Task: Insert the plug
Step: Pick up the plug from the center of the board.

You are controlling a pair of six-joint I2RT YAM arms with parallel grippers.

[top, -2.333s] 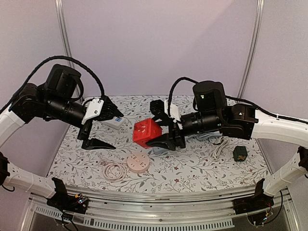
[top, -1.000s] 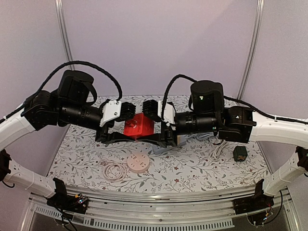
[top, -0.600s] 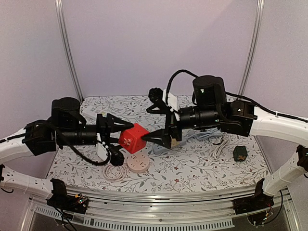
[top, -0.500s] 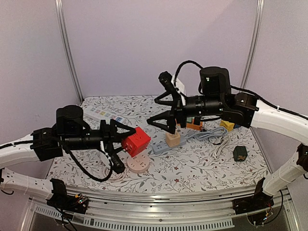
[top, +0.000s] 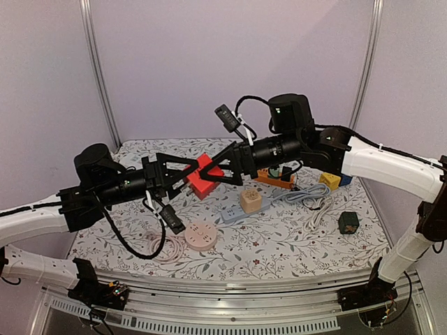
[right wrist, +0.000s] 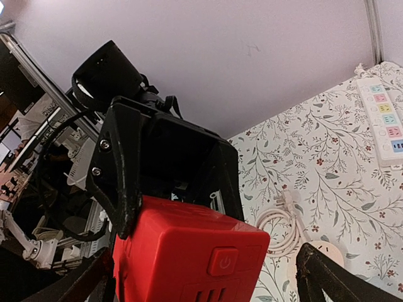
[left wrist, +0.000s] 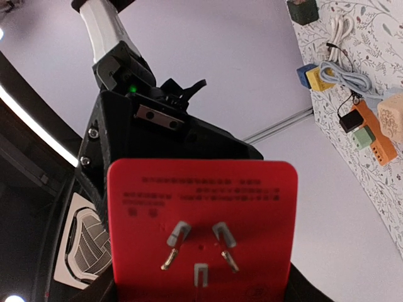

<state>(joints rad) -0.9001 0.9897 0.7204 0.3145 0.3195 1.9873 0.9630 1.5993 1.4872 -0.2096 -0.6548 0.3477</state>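
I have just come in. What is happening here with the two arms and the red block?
The left gripper holds a red cube plug in the air above the table, with its metal prongs facing the left wrist camera. The right gripper is open, its fingers spread around the same cube without clamping it. The plug is not yet in any socket. A grey power strip lies on the table below.

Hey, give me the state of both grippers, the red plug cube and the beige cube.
Red plug cube: in the air, prongs bare.
Left gripper: shut on the red plug cube.
Right gripper: open, fingers flanking the cube.
Beige cube: seated on the grey power strip.
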